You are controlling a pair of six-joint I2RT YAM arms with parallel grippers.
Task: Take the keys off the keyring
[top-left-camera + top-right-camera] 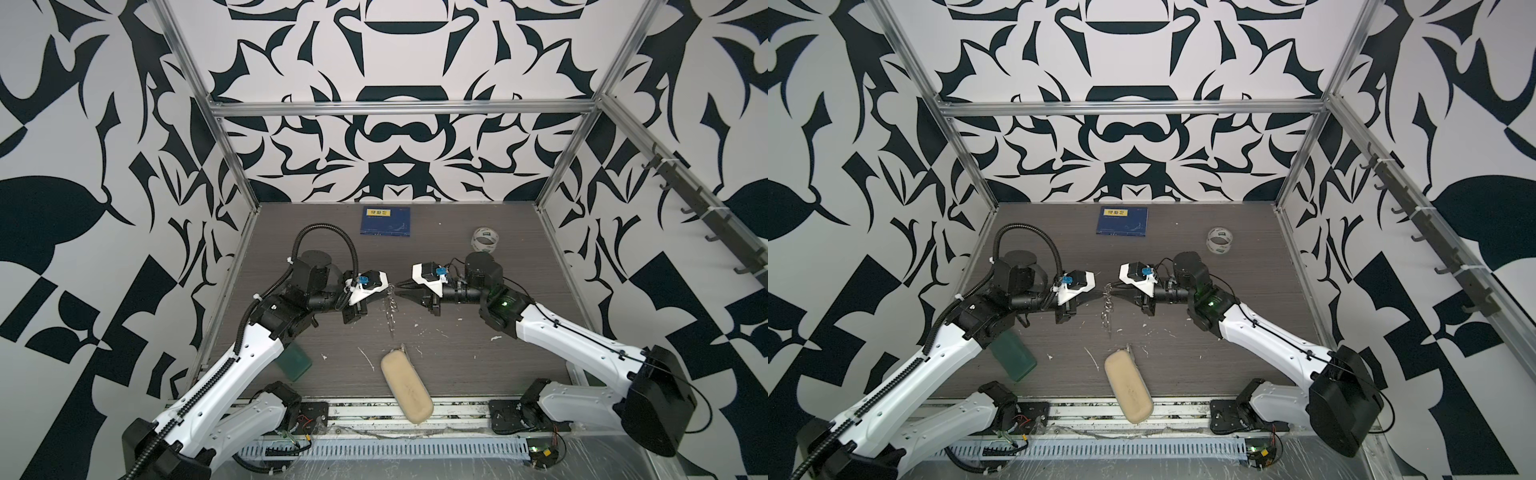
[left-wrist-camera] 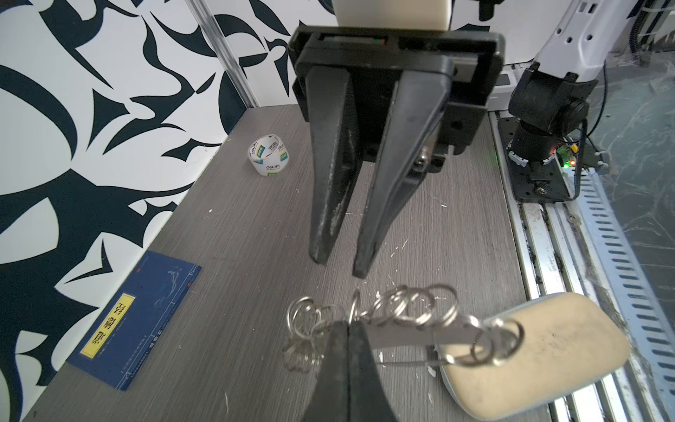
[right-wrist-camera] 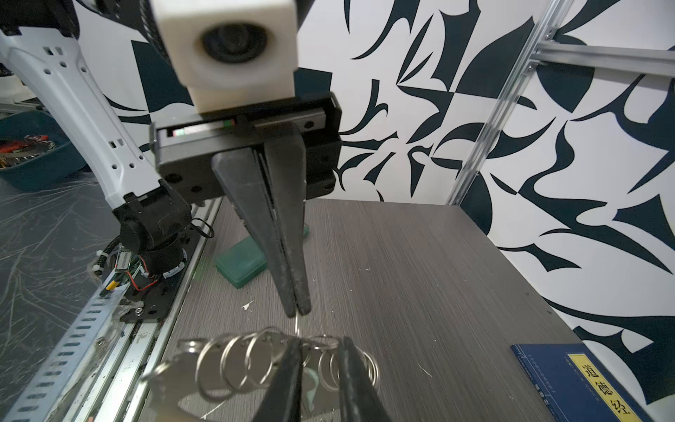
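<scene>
The keyring (image 1: 389,305) (image 1: 1106,309) is a chain of silvery wire rings that hangs between my two grippers and dangles well above the table. My left gripper (image 2: 349,321) (image 1: 384,287) is shut on one thin ring of it. My right gripper (image 3: 321,343) (image 2: 341,266) faces it with its jaws a little apart, small rings (image 3: 328,361) in the gap. One of the keys (image 2: 303,352), silvery and blurred, dangles under the ring cluster. A pale head cover (image 3: 313,381) shows between the right fingers.
A beige oblong case (image 1: 407,386) (image 1: 1128,386) lies at the table's front edge, and a green box (image 1: 295,365) sits under the left arm. A blue book (image 1: 385,221) and a printed tape roll (image 1: 485,240) are at the back. White flecks litter the tabletop.
</scene>
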